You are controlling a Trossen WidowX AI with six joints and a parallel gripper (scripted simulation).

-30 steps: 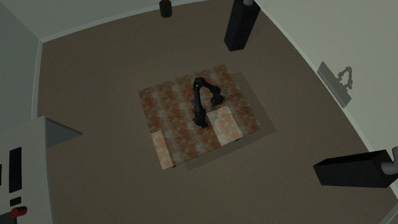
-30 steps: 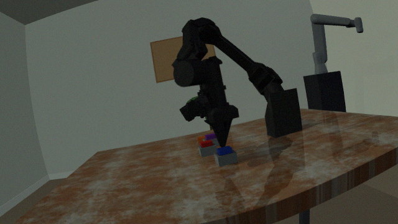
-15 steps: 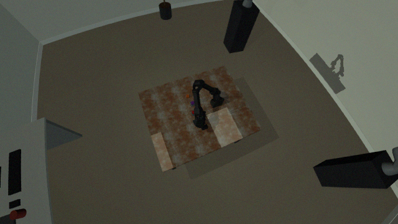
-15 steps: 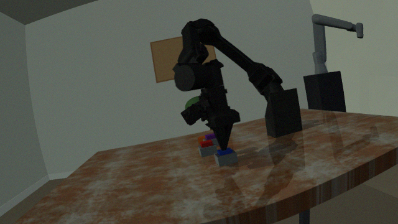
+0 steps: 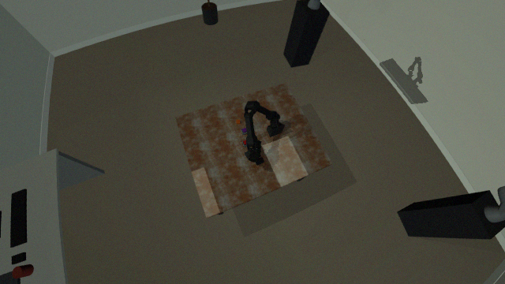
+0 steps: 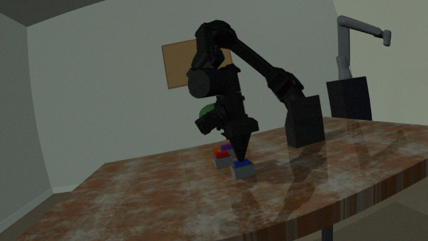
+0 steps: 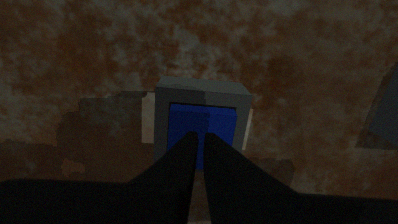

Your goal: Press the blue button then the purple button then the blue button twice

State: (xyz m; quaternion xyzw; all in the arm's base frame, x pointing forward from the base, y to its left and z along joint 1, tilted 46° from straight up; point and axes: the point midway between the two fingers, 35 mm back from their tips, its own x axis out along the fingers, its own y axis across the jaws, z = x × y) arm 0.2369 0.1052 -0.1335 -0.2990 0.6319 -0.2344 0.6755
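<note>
The blue button [image 6: 245,163] [image 7: 200,117] has a blue cap in a grey housing. In the top view the arm hides it. My gripper [image 6: 241,161] [image 7: 199,140] is shut and empty, pointing down, with its fingertips at the top of the blue cap. They look in contact or nearly so. The cap stands a little above its housing in the exterior view; whether it is partly pressed I cannot tell. The purple button [image 5: 244,130] [image 6: 226,146] is further back, behind the red button, away from the gripper.
The red button [image 5: 245,142] [image 6: 222,154] stands close beside the blue one; its grey housing [image 7: 387,115] shows at the right edge of the wrist view. The orange button [image 5: 238,121] [image 6: 215,150] is near the purple one. No block can be made out.
</note>
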